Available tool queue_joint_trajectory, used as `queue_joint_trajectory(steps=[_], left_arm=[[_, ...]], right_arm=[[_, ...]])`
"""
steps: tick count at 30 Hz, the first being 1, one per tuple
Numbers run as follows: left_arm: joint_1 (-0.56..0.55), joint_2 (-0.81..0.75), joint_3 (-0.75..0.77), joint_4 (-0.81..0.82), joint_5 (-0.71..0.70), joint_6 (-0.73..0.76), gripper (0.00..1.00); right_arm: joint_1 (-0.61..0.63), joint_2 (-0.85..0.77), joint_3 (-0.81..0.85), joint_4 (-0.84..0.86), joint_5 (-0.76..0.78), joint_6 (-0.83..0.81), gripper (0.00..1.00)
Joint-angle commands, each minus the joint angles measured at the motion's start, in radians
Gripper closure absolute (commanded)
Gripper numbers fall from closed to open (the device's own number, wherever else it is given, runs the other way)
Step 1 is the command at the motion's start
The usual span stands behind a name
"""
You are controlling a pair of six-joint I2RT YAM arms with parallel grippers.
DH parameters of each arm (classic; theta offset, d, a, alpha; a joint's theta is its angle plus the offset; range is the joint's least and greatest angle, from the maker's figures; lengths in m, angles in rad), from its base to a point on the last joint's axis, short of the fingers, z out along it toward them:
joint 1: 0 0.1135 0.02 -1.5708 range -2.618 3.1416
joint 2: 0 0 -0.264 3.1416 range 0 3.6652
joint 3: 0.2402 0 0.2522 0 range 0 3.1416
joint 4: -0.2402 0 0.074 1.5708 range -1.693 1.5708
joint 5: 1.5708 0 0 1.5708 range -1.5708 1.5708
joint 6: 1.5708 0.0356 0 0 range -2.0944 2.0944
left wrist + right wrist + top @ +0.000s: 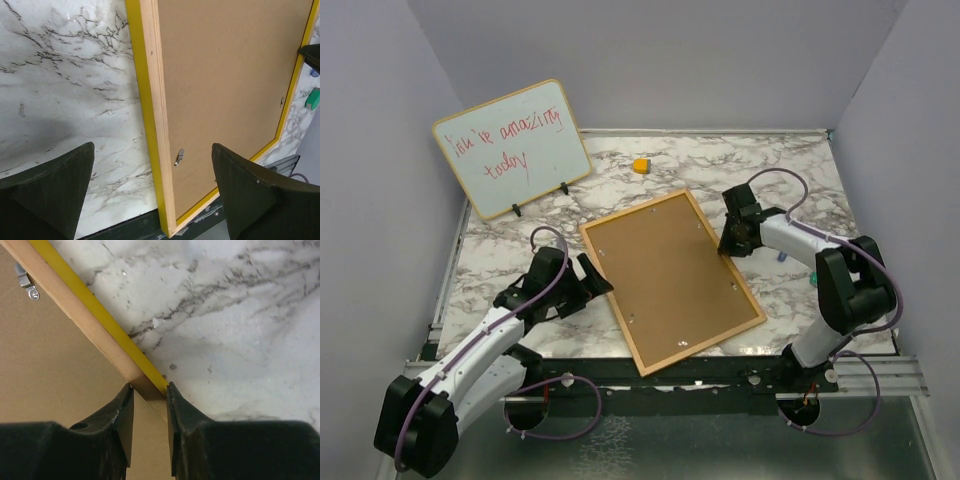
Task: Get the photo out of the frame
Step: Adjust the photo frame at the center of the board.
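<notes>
The frame (670,280) lies back-up on the marble table, showing its brown backing, wooden rim and thin yellow border, with its near corner over the front edge. The photo is hidden beneath the backing. My right gripper (731,245) is shut on the frame's right rim; in the right wrist view the gripper (150,388) pinches the wood-and-yellow edge (95,320), and a metal clip (25,282) sits on the backing. My left gripper (594,280) is open at the frame's left edge. In the left wrist view it (152,150) straddles the rim, above a small clip (179,156).
A wood-edged whiteboard (512,148) with red handwriting stands at the back left. A small orange object (641,165) lies at the back centre. A small green item (817,275) sits by the right arm. Grey walls close in three sides of the table.
</notes>
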Motion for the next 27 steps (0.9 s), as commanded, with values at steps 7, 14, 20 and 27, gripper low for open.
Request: queue_joint_trajectory(steps=[7, 14, 20, 27], left_arm=[[-0.006, 0.094, 0.123, -0.032, -0.034, 0.138, 0.01], [-0.004, 0.149, 0.206, -0.063, -0.106, 0.226, 0.01], [-0.003, 0.168, 0.267, -0.110, -0.145, 0.305, 0.01], [-0.003, 0.159, 0.272, -0.105, -0.230, 0.313, 0.01]], right_arm=[[-0.001, -0.077, -0.100, -0.022, 0.117, 0.241, 0.99], [-0.011, -0.033, -0.032, -0.045, 0.123, 0.147, 0.97], [-0.016, -0.010, -0.018, -0.073, 0.060, 0.219, 0.86], [-0.017, -0.042, 0.035, -0.129, 0.085, 0.142, 0.59]])
